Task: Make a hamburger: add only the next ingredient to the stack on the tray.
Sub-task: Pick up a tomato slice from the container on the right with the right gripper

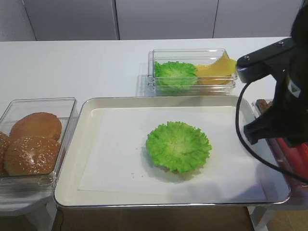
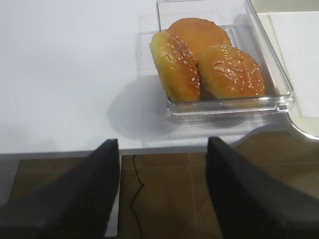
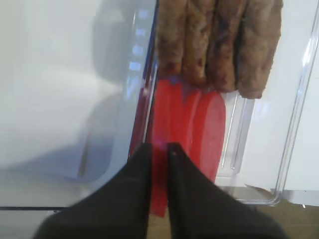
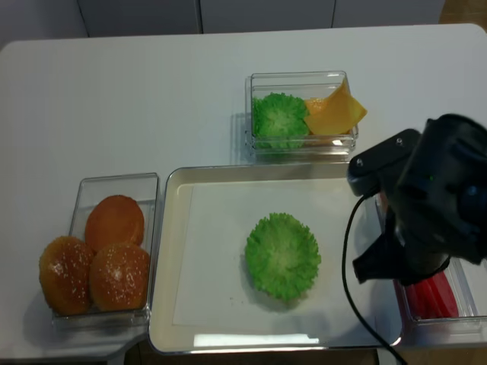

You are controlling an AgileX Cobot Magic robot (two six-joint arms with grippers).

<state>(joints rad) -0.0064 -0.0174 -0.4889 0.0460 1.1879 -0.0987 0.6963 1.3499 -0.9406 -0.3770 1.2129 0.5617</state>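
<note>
In the right wrist view my right gripper (image 3: pixel 159 147) is shut on the edge of a flat red tomato slice (image 3: pixel 167 112), which stands on edge in a clear box at the tray's right side. More red slices (image 3: pixel 209 127) lean beside it. From above, the black right arm (image 1: pixel 284 101) covers that box and only some red (image 4: pixel 434 295) shows. The stack, a frilly green lettuce round (image 1: pixel 178 146), lies in the middle of the paper-lined silver tray (image 1: pixel 72 163). My left gripper (image 2: pixel 162 142) is open with nothing in it, off the table's front edge.
Brown meat pieces (image 3: pixel 219 45) fill the far end of the tomato box. A clear box of seeded buns (image 1: pixel 33 142) stands left of the tray. Behind the tray, another box (image 1: pixel 192 72) holds lettuce and yellow cheese (image 1: pixel 216 68).
</note>
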